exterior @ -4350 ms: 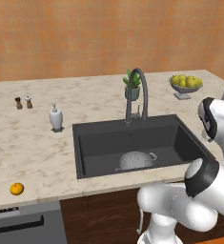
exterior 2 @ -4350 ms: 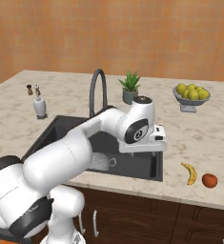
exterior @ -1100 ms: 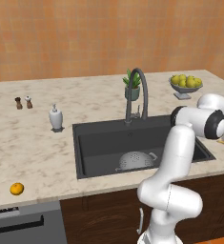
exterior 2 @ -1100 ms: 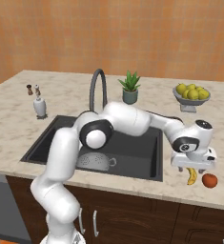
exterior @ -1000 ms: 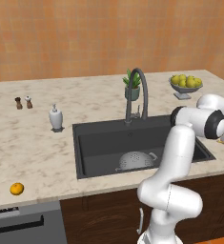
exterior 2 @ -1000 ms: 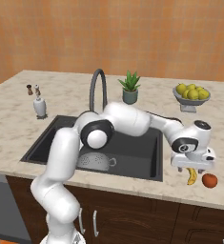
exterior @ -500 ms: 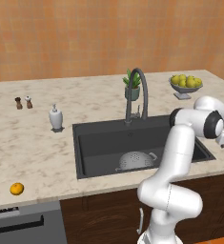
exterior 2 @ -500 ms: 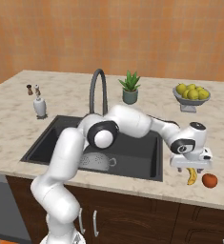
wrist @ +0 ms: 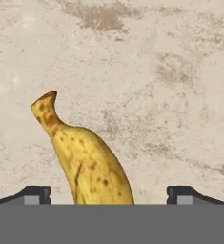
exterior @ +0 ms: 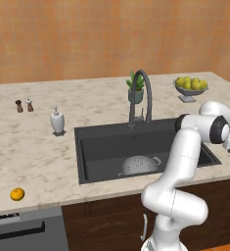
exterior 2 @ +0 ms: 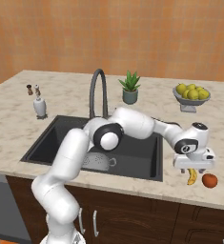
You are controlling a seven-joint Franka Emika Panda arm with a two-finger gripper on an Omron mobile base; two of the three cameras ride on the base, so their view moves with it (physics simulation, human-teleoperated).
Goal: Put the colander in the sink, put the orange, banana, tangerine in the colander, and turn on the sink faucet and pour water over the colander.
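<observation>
Gripper [wrist: 108,194]: jaws spread wide, nothing pinched; seen pointing down at the counter right of the sink, in the right base view just above the banana. In the hand view each fingertip [wrist: 35,194] is seen to one side of the banana, w/ a gap on both sides.
Banana [wrist: 82,159]: laid flat on the counter [exterior 2: 147,102], between the spread fingers; yellow w/ brown specks, stem end pointed away from the hand. In the right base view it [exterior 2: 192,176] is seen near the counter's front edge, right of the sink.
Red-orange fruit [exterior 2: 209,180]: round, on the counter just beside the banana, on its right; touching or not can't be told.
Colander [exterior: 136,164]: sat inside the sink, toward the front wall; handles seen at the rim. Nothing is seen in it.
Sink [exterior: 99,147]: dark basin set in the counter.
Faucet [exterior: 138,95]: dark gooseneck at the sink's back edge, spout arched over the basin.
Orange fruit [exterior: 17,194]: on the counter well left of the sink, near the front edge.
Soap bottle [exterior: 57,121]: white, upright, left of the sink's back corner.
Shakers [exterior: 23,105]: two small ones, side by side, far left back.
Plant [exterior 2: 130,87]: small pot behind the faucet.
Fruit bowl [exterior 2: 191,96]: footed, yellow-green fruit piled in it, back right of the counter.
</observation>
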